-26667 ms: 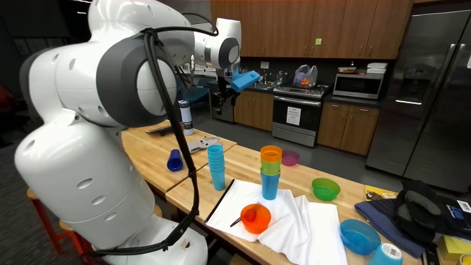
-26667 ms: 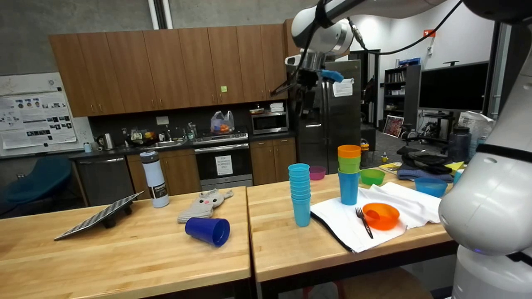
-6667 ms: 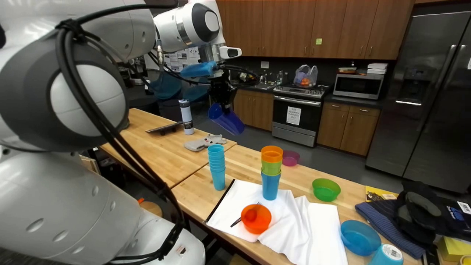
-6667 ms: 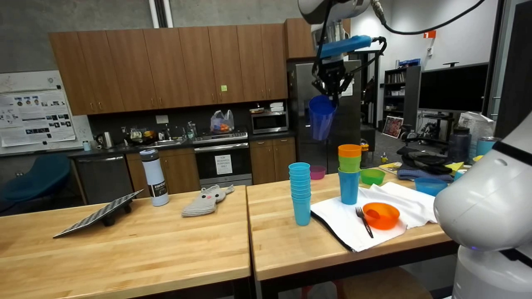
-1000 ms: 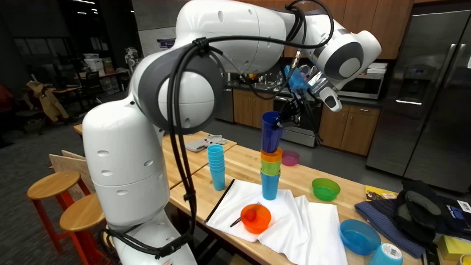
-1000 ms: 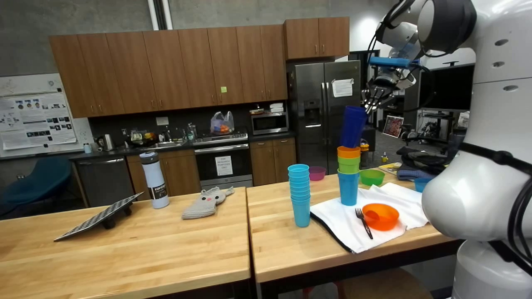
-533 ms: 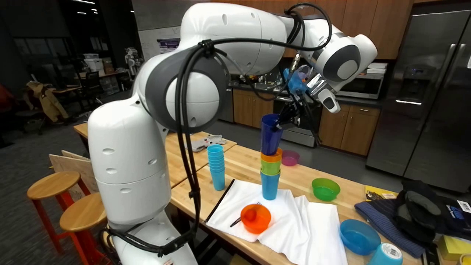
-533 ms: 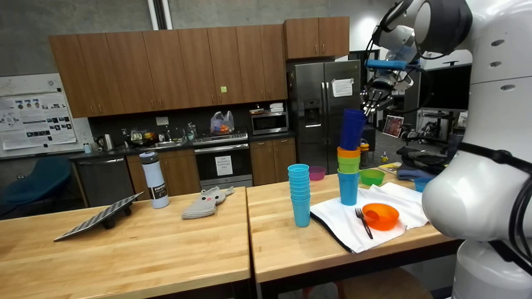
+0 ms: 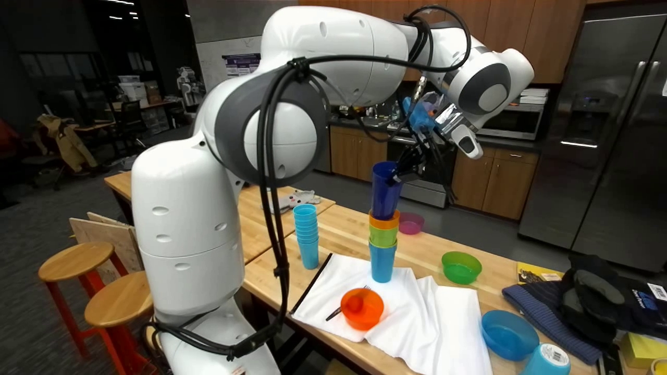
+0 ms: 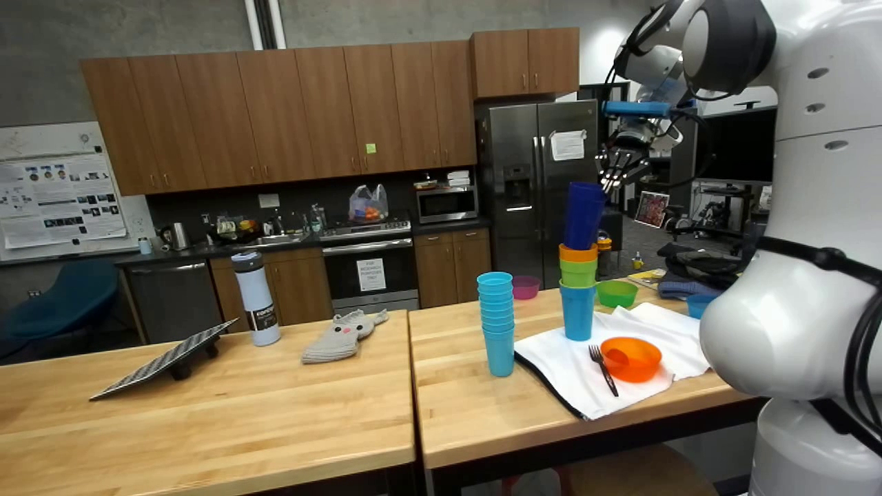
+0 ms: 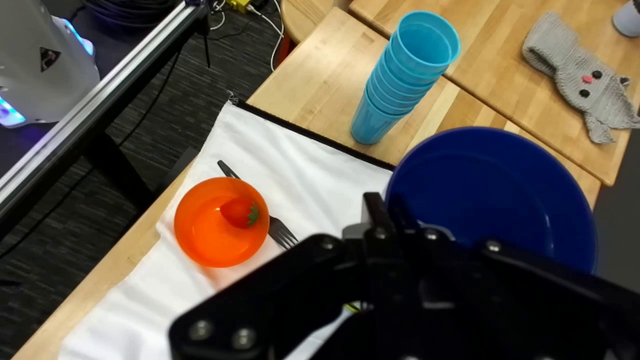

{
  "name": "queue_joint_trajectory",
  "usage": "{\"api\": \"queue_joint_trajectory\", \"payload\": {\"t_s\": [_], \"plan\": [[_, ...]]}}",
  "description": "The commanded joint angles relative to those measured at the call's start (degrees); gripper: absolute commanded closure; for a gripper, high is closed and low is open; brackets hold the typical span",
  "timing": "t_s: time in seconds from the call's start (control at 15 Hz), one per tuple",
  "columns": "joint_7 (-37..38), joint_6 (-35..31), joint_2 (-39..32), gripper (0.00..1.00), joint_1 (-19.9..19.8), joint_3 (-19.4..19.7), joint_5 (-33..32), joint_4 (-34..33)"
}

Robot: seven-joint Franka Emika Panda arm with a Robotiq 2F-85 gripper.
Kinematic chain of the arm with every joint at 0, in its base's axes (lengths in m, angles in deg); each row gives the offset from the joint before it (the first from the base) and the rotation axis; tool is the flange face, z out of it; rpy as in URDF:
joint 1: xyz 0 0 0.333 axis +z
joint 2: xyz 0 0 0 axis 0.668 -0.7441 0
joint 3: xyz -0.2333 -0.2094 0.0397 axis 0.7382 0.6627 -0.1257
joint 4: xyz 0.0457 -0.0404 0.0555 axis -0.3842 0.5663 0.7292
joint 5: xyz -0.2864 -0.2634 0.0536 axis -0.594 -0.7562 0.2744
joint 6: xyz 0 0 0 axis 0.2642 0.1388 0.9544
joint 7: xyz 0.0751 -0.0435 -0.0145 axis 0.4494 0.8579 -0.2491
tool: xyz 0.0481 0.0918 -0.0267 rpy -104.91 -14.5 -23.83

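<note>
In the tool, by its upper wall, the dark blue cup.

In an ext. view, white sign on oven, beyond & L of gripper, reads "FOR RESEARCH PURPOSES ONLY". Flask label, further L & lower: blurred. Wall poster, far L, & fridge paper, beyond gripper: txt too small.

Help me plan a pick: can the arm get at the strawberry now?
Probably not yet: its pincer is shut on the dark blue cup, though nothing covers the strawberry in the orange bowl.
</note>
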Motion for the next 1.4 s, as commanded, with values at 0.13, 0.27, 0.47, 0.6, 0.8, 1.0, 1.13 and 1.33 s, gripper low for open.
{"api": "queue_joint_trajectory", "payload": {"t_s": [0.13,0.27,0.47,0.6,0.8,1.0,1.13,1.33], "plan": [[0.9,1.3,-1.4,0.99,0.1,-0.2,-2.2,-2.7],[0.2,0.3,-0.9,0.95,0.0,-0.2,-1.8,-1.0],[0.2,0.4,-1.0,0.77,0.3,-0.4,-3.1,-1.0],[0.2,0.5,-1.0,0.7,0.4,-0.5,-3.2,-1.0],[0.2,0.5,-1.0,0.7,0.4,-0.5,-3.2,-1.1],[0.2,0.5,-1.0,0.45,0.4,-0.5,-3.2,-1.1],[-2.9,-0.2,0.4,0.41,1.0,-1.0,-5.4,-0.5],[-9.6,4.3,2.4,0.21,2.4,-2.5,-9.2,-0.2]]}}
